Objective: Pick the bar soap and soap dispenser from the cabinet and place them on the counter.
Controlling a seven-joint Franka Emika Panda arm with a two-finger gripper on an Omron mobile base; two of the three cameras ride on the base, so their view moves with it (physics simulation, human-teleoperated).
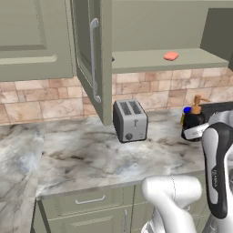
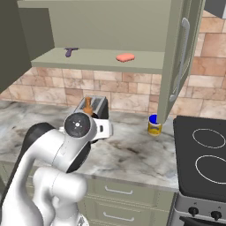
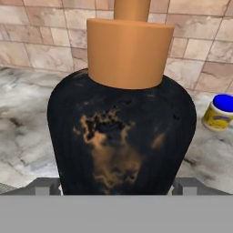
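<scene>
The soap dispenser (image 3: 123, 123), a black bottle with an orange pump top, is held upright above the marbled counter (image 1: 82, 154), right of the toaster. My gripper (image 3: 117, 186) is closed on the bottle, level with its lower body, one fingertip (image 3: 48, 185) on each side of it. In the left base view the soap dispenser (image 1: 193, 119) rises just behind my white hand. The salmon-pink bar soap (image 1: 171, 56) lies flat on the shelf of the open olive-green cabinet (image 1: 93, 59), and the right base view shows the bar soap (image 2: 125, 58) near the shelf's middle.
A silver toaster (image 1: 130, 120) stands by the wall under the open cabinet door. A yellow jar with a blue lid (image 2: 154, 125) sits right of the dispenser, beside the black stove (image 2: 203, 154). A small purple object (image 2: 69, 51) lies on the shelf's left.
</scene>
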